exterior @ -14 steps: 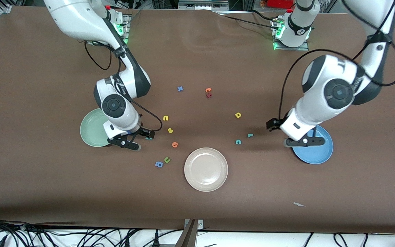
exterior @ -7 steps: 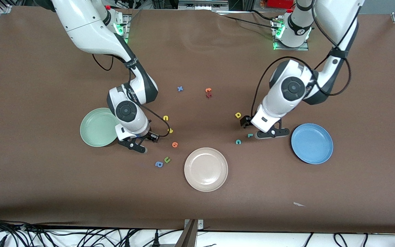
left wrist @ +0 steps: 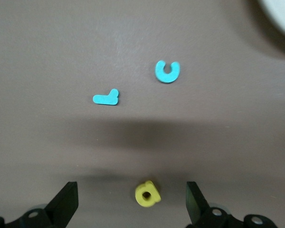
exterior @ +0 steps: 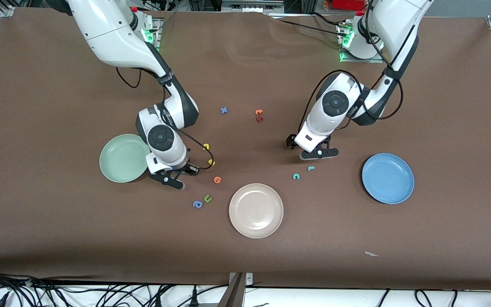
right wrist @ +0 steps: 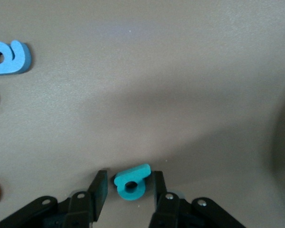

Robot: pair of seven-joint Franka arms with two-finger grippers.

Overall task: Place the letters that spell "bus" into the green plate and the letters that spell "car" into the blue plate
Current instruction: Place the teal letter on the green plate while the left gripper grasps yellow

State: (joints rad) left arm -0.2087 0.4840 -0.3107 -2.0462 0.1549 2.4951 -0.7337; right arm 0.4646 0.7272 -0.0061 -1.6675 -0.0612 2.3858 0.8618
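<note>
- Change, right arm: the right gripper (exterior: 179, 175) is down at the table beside the green plate (exterior: 115, 158), and its jaws have drawn in from wide to narrow around the teal "b" (right wrist: 131, 182). A sliver of gap shows on one side, so I judge the pinch is not quite made.
- Change, left arm: the left gripper (left wrist: 130, 204) has swung off the blue plate (exterior: 388, 179) toward mid-table. It now hangs low with its jaws spread wide, and the yellow "a" (left wrist: 147, 194) lies between them.
- Meaning: both words are at their first pick, and both plates are bare.
- The yellow "u" (exterior: 206, 146) and yellow "s" (exterior: 212, 162) lie just beside the right wrist, with its cable looping over them. That is a possible snag on the lift.
- The teal "c" (exterior: 296, 176) and teal "r" (exterior: 311, 168) lie nearer the front camera than the left gripper and clear of its fingers.
- Room: it is a short hop to the green plate's rim, and open table runs to the blue plate.
- The cream plate (exterior: 256, 211), orange letter (exterior: 217, 180), blue "a" (exterior: 197, 204) and olive "u" (exterior: 207, 198) sit off both paths.
</note>
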